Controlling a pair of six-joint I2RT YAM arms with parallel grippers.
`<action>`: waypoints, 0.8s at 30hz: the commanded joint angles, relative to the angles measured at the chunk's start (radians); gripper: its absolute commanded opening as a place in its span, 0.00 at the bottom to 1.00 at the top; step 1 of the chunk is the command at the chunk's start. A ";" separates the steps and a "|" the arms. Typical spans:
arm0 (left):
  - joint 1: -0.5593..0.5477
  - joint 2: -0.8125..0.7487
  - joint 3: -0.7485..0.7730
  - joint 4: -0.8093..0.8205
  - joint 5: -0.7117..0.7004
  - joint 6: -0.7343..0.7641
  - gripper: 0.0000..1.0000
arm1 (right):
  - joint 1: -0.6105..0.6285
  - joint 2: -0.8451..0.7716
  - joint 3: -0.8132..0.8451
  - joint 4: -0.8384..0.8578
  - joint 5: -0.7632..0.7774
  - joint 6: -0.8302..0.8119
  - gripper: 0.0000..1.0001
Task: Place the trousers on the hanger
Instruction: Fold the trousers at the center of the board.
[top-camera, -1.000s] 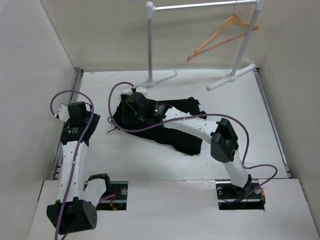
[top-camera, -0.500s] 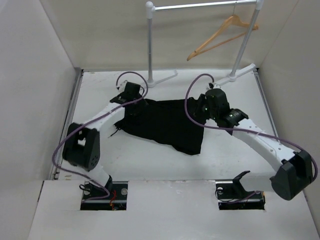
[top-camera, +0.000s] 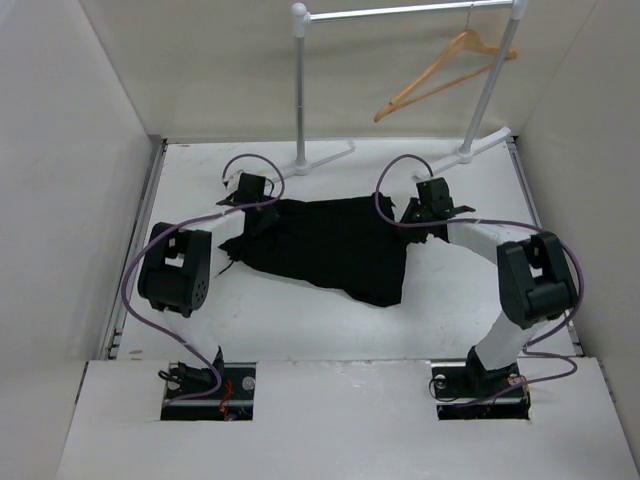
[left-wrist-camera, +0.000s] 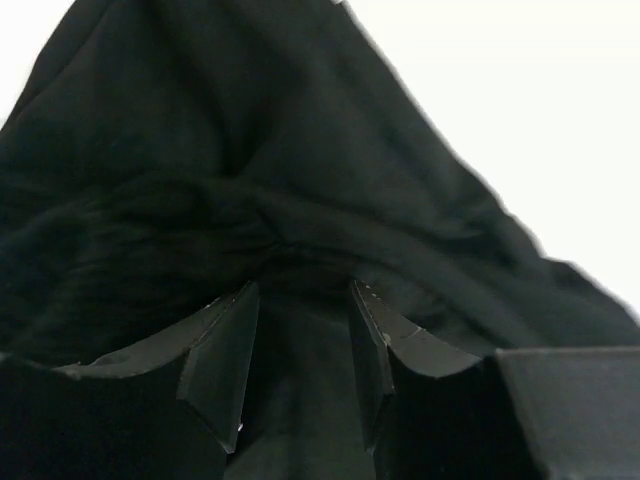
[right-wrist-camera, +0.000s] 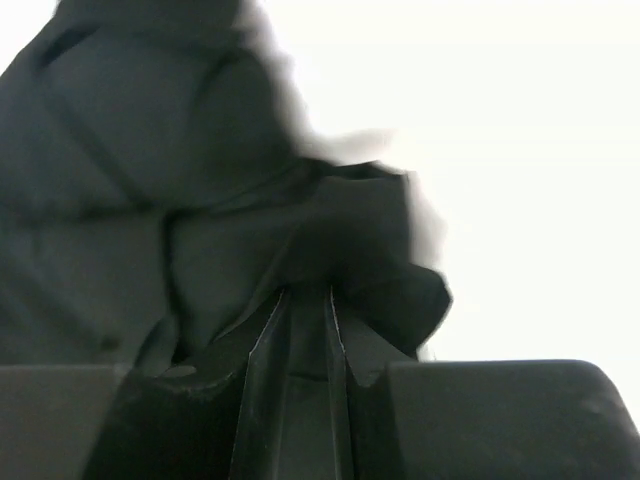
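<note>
1. The left pincer (top-camera: 255, 208) is low over the table (top-camera: 300, 325), at the left end of the trousers (top-camera: 330, 245). In the left wrist view the left pincer (left-wrist-camera: 300, 300) has its fingers (left-wrist-camera: 225, 350) set a little apart, with black cloth below and between them, not yet gripped.
2. The trousers lie spread on the white table between the two arms. They form a wide black patch with a wrinkled left edge, and their lower right corner points toward the near side.
3. The right pincer (top-camera: 418, 210) is at the right end of the cloth, near the foot of the rack (top-camera: 300, 90). In the right wrist view the right pincer (right-wrist-camera: 305, 300) has its fingers nearly together, pinching a thin ruffled edge of the fabric.
4. The hanger (top-camera: 440, 75) hangs tilted from the rack's top rail at the far right, well apart from the trousers.
</note>
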 joint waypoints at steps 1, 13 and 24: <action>0.032 -0.135 -0.148 -0.024 -0.070 0.028 0.39 | -0.003 0.058 0.106 0.099 -0.027 -0.003 0.25; 0.056 -0.580 -0.258 -0.265 -0.138 -0.001 0.44 | 0.037 0.075 0.270 0.033 -0.078 0.023 0.52; -0.381 -0.192 0.159 -0.164 0.019 -0.056 0.16 | 0.084 -0.253 -0.204 0.155 -0.174 0.141 0.08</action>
